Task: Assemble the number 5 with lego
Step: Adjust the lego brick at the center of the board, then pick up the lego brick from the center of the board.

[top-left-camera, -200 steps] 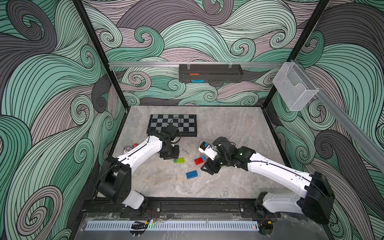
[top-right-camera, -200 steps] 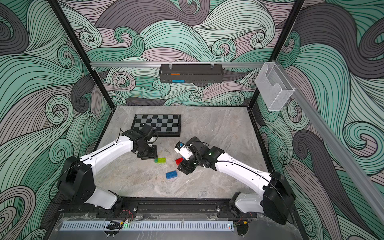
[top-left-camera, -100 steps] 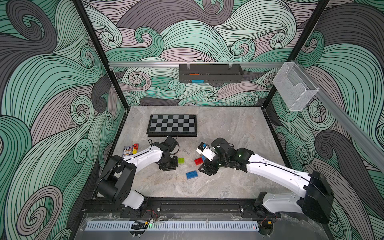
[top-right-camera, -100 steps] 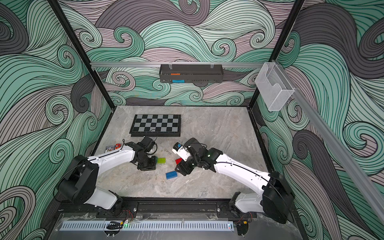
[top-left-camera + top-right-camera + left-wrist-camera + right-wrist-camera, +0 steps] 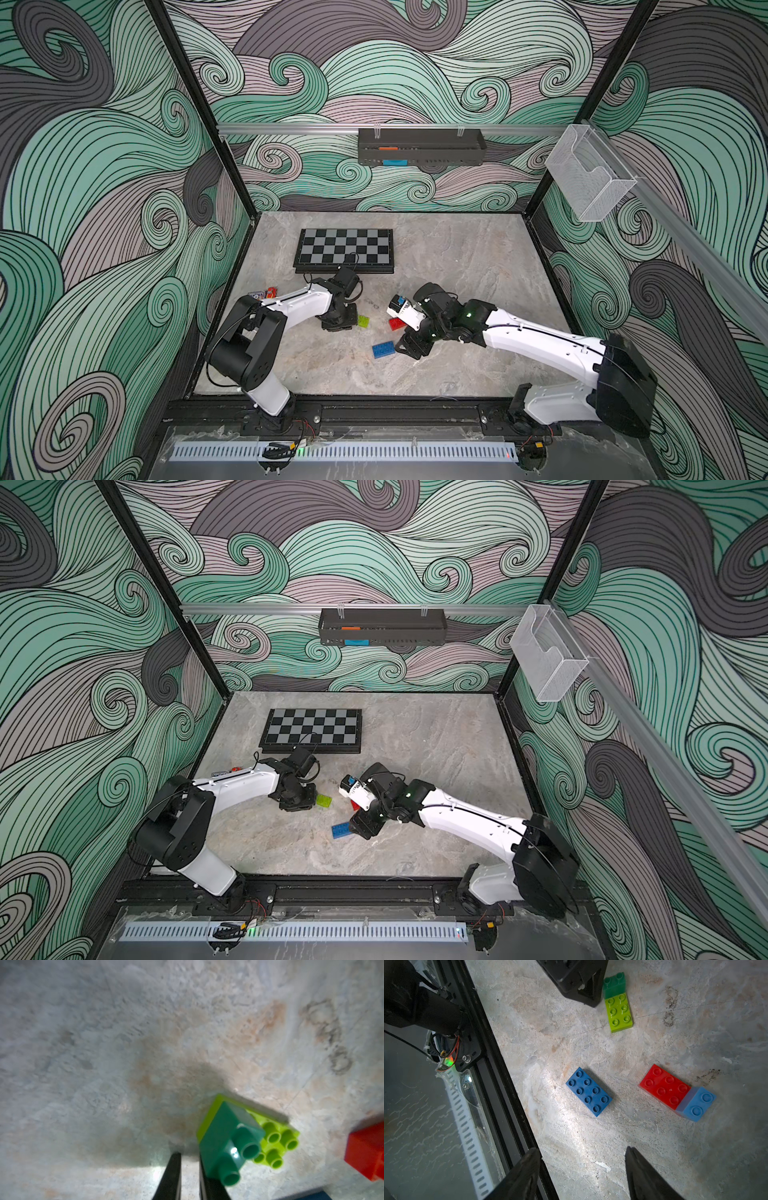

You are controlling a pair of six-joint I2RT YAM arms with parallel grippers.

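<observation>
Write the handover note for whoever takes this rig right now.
Left tool: shut, empty, right beside the dark-green brick.
Right tool: open, empty, just short of the dark-blue brick.
Done: the dark-green brick sits on one end of the lime brick; the light-blue brick sits on one end of the red brick.
Left: the dark-blue brick lies loose; join it and both pairs into the 5.

We can read no text, label, brand, number or sign in any view. In a top view, a small printed item (image 5: 257,294) lies on the floor beside the left arm, well back from the left claw (image 5: 338,322). Its markings are too small for us to make out.
</observation>
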